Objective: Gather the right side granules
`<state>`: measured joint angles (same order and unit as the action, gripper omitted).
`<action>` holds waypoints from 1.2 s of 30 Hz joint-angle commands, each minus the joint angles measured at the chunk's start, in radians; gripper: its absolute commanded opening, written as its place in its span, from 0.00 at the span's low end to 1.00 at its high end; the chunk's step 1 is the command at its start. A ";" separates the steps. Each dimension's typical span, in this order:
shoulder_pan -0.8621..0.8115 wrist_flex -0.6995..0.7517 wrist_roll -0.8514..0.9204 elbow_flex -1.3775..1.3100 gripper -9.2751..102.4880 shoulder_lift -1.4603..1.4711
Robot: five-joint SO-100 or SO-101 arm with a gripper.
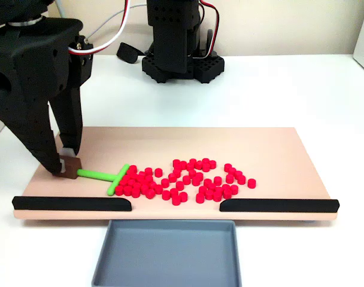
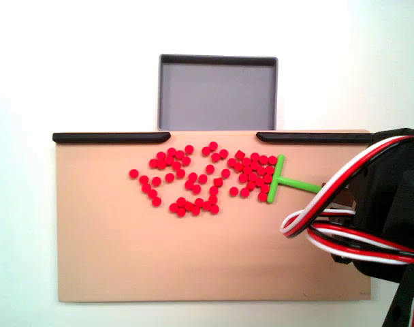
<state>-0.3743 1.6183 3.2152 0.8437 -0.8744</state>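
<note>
We have our gripper low over the board, its two fingers closed on a small brown block at the end of the green pusher. In one fixed view the pusher runs rightward from the fingers, with its crossbar pressed against the nearest granules. The pellets spread out beyond the crossbar, farther from the fingers, in a loose band just behind the two black strips and the gap between them. The grey tray sits below that gap.

From here we see a few risks. If we sweep too fast, pellets could roll round the ends of the crossbar and escape. If the fingers tilt the handle, the bar may ride over pellets. A push angled toward the strips could jam pellets against them instead of funnelling them together.

We read no brand, label or writing anywhere.
</note>
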 commanded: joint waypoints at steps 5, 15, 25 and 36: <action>0.021 0.000 0.331 -0.025 0.08 -0.002; 0.037 0.000 0.295 -0.025 0.08 -0.002; 0.058 0.000 0.245 -0.025 0.08 -0.002; 0.067 0.002 0.218 -0.025 0.08 -0.009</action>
<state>-0.3160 1.6183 3.2152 0.8437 -0.8744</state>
